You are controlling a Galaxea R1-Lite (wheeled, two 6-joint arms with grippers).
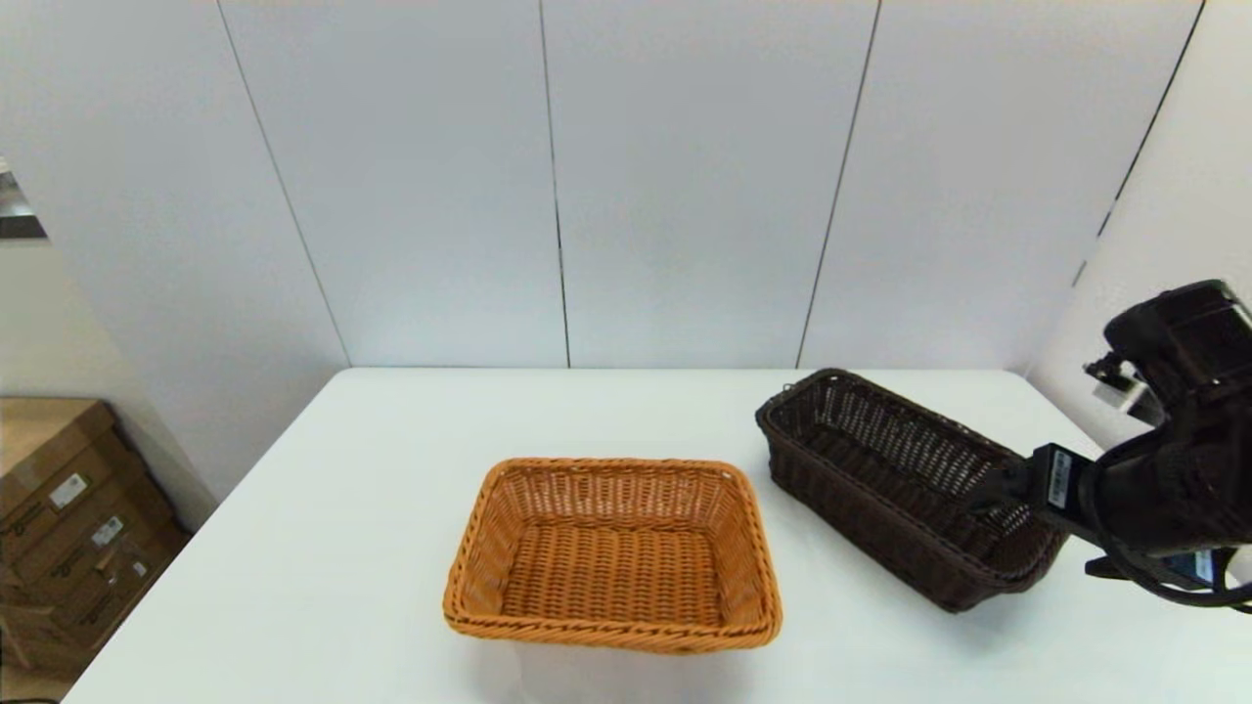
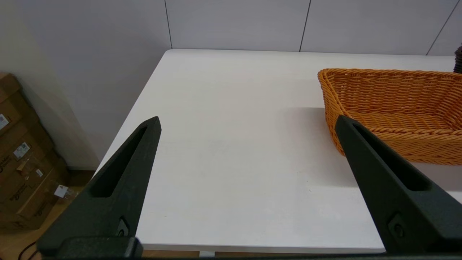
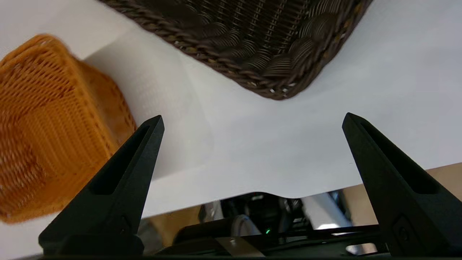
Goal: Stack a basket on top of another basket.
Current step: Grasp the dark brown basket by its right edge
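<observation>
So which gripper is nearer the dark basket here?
Right. The right gripper hangs open beside the dark basket, at its near right end. The left gripper is open past the orange basket, far off.

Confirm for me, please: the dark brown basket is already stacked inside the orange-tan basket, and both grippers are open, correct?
Not quite. The dark brown basket is not stacked; the head view shows it on the table beside the orange-tan basket, apart from it. Both the left gripper and right gripper are open.

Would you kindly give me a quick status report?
Right gripper open, above the dark basket. Left gripper open, parked beside the table. Orange basket sits apart, nothing between the two.
</observation>
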